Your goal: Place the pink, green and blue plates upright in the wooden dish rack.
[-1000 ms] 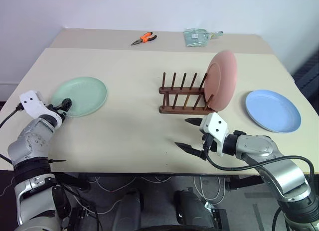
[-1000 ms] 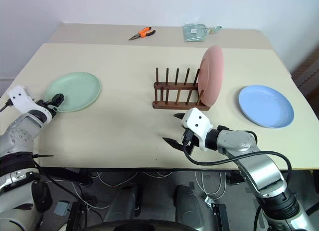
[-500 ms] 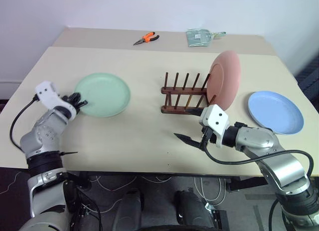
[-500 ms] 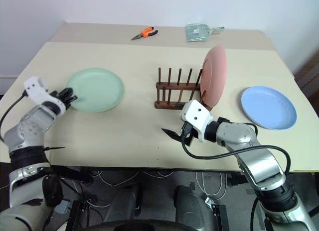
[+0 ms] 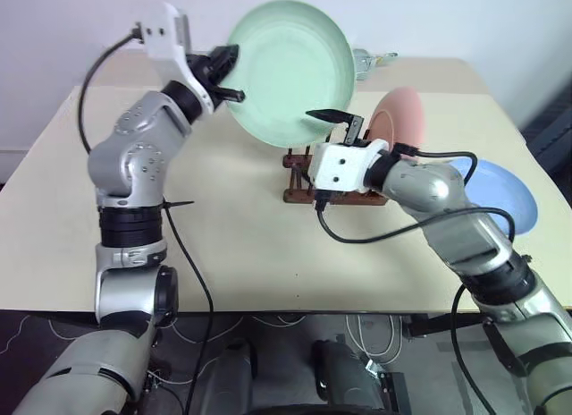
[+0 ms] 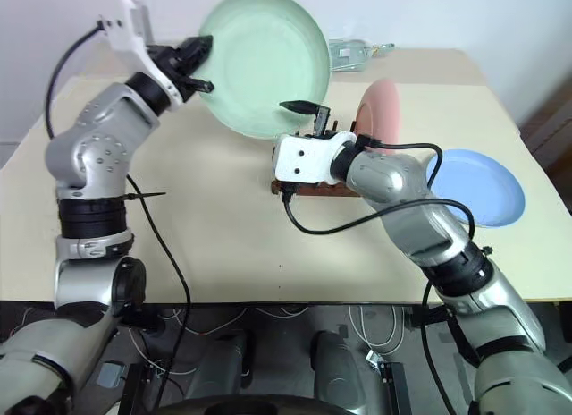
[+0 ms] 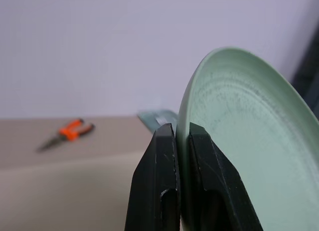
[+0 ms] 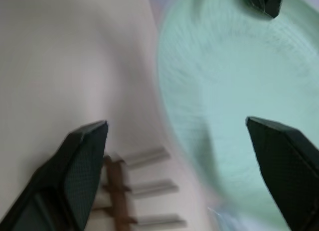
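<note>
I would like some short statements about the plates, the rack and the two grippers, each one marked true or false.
1. The left gripper holds the green plate by its rim, lifted off the table. True.
2. The pink plate lies flat on the table. False: it stands upright in the wooden dish rack.
3. The right gripper is open, with nothing between its fingers. True.
4. The blue plate already stands in the rack. False: it lies flat on the table.
5. The orange pliers sit inside the rack. False: they lie on the table.

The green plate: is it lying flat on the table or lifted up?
Lifted up. The green plate is in the air, tilted on edge, its rim pinched by the left end effector, above the wooden dish rack.
</note>
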{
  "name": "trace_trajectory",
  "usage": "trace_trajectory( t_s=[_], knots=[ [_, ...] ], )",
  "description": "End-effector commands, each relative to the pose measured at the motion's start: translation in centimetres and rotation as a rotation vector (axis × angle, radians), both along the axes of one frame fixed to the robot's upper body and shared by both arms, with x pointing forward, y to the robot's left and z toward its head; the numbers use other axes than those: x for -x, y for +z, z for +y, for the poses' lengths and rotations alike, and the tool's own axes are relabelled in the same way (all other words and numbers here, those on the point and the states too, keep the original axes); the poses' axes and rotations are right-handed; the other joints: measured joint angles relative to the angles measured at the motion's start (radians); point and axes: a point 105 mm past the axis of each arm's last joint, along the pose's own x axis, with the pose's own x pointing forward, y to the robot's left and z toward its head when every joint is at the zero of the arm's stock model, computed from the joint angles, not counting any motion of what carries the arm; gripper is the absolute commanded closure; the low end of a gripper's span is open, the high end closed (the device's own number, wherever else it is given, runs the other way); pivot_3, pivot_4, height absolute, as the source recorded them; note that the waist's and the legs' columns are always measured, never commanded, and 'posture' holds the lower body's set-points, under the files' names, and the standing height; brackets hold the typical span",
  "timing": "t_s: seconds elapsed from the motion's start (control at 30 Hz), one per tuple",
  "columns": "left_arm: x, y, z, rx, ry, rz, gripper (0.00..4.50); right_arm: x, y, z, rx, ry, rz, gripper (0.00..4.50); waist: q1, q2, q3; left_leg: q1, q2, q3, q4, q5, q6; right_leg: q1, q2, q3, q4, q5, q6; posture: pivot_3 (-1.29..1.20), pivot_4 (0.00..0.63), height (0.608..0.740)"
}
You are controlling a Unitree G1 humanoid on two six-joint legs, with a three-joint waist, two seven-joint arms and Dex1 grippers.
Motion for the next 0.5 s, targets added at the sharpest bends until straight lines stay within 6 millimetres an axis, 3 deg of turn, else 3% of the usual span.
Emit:
trace_trajectory(
  t_s=[0.03, 0.07, 0.27, 0.3, 0.37, 0.43, 0.5],
  knots=[
    [1.3, 2.2, -1.1, -0.012, -0.03, -0.076, 4.5, -0.8, 1.3, -0.4, 0.046, -0.032, -0.144, 0.55, 0.0, 0.0, 0.0, -0.001, 0.0, 0.0, 0.0, 0.0, 0.0, -0.001, 0.0, 0.0, 0.0, 0.0, 0.0, 0.0, 0.15, 0.732],
    [1.3, 2.0, -1.1, -0.012, -0.029, -0.068, 4.5, -0.8, 1.3, -0.4, 0.043, -0.032, -0.146, 0.83, -0.002, 0.0, 0.0, -0.002, 0.0, 0.0, 0.0, 0.0, 0.0, -0.002, 0.0, 0.0, 0.0, 0.001, 0.002, 0.0, 0.15, 0.732],
    [1.3, 1.2, -1.0, 0.026, -0.041, -0.018, 4.5, -0.4, 0.7, -0.2, 0.066, -0.02, -0.169, 3.89, -0.003, 0.0, 0.0, -0.003, 0.0, 0.0, 0.0, 0.0, 0.0, -0.004, 0.0, 0.001, 0.003, 0.002, 0.003, 0.0, 0.15, 0.732],
    [1.4, 1.2, -1.0, 0.056, -0.054, -0.006, 4.16, -0.3, 0.7, -0.1, 0.073, -0.017, -0.183, 4.34, -0.002, 0.0, 0.0, -0.003, 0.0, 0.0, 0.0, 0.0, 0.0, -0.004, 0.0, 0.001, 0.003, 0.002, 0.003, 0.0, 0.15, 0.732],
    [1.3, 1.5, -0.7, 0.128, -0.062, 0.011, 3.44, -0.2, 0.6, 0.1, 0.087, -0.016, -0.211, 4.5, -0.001, 0.001, 0.0, -0.003, 0.0, 0.0, 0.001, 0.0, 0.0, -0.003, 0.0, 0.001, 0.002, 0.002, 0.003, 0.0, 0.15, 0.732],
    [1.1, 2.3, -0.2, 0.191, -0.046, 0.004, 2.39, -0.2, 0.6, 0.2, 0.095, -0.02, -0.235, 4.5, 0.003, 0.0, 0.0, -0.003, 0.0, -0.001, 0.001, 0.0, 0.0, -0.003, 0.0, 0.001, 0.002, 0.002, 0.003, 0.0, 0.15, 0.732],
    [1.0, 4.4, 1.4, 0.275, 0.014, -0.082, 1.44, -0.1, 0.9, 0.1, 0.088, -0.038, -0.266, 4.5, 0.003, 0.0, 0.0, -0.004, -0.001, -0.001, 0.002, 0.0, 0.0, -0.003, 0.0, 0.0, 0.002, 0.002, 0.003, 0.0, 0.15, 0.732]
  ],
)
